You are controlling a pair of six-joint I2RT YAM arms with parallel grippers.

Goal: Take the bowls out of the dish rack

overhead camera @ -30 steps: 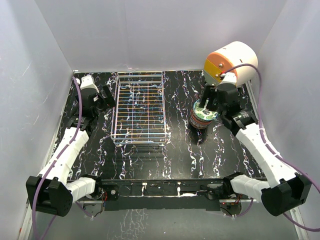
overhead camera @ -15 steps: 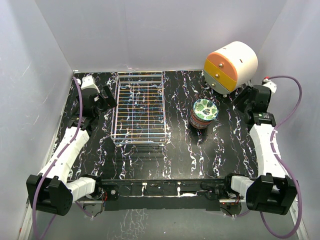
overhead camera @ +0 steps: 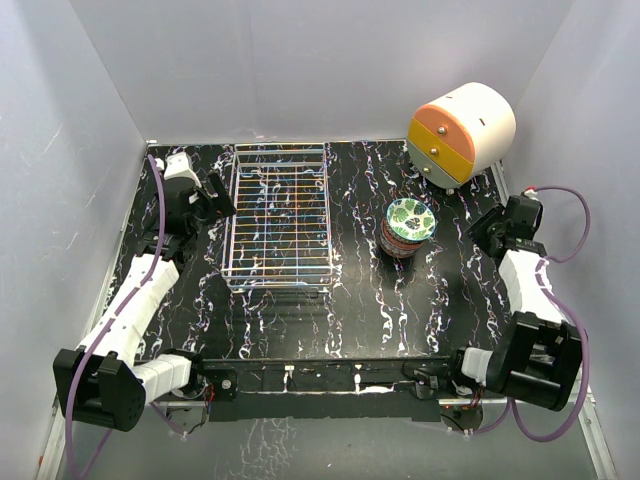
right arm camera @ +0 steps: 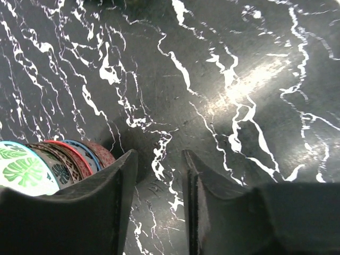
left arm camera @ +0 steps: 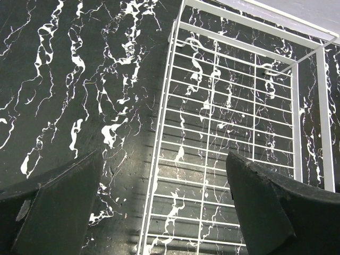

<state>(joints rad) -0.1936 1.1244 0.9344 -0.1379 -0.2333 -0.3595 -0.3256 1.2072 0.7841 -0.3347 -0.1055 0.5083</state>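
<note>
We saw the left gripper (left arm camera: pixel 163 159) released, its two dark fingers spread wide with nothing between them. It hung just off the left side of the dish rack (overhead camera: pixel 278 215), toward the rack's far end, and pointed in over the rack's left rim. In the left wrist view the rack's long left rim wire (left arm camera: pixel 162 122) ran up between the fingers. Through the bare grid only the black, white-veined table (overhead camera: pixel 360 300) showed.

The right gripper (right arm camera: pixel 159 159) was also released. Its fingers stood apart by a narrow gap, and only bare table showed in that gap. It sat far to the right of the rack, beyond the bowls, with its forearm folded back toward its base.

The bowls (overhead camera: pixel 407 228) stood as one nested stack on the table, to the right of the rack and apart from it, about level with the rack's middle. The uppermost bowl faced up and showed a white inside with green leaves. In the right wrist view the stack (right arm camera: pixel 32 167) appeared at the left edge, just beside the left finger. Under the leaf bowl we saw rims one within another: dark patterned, red, blue and dark red. We could not count the bowls for certain.

A white-and-orange drawer unit (overhead camera: pixel 462 128) stood upright, right of the rack and beyond its far right corner, behind the stack.
</note>
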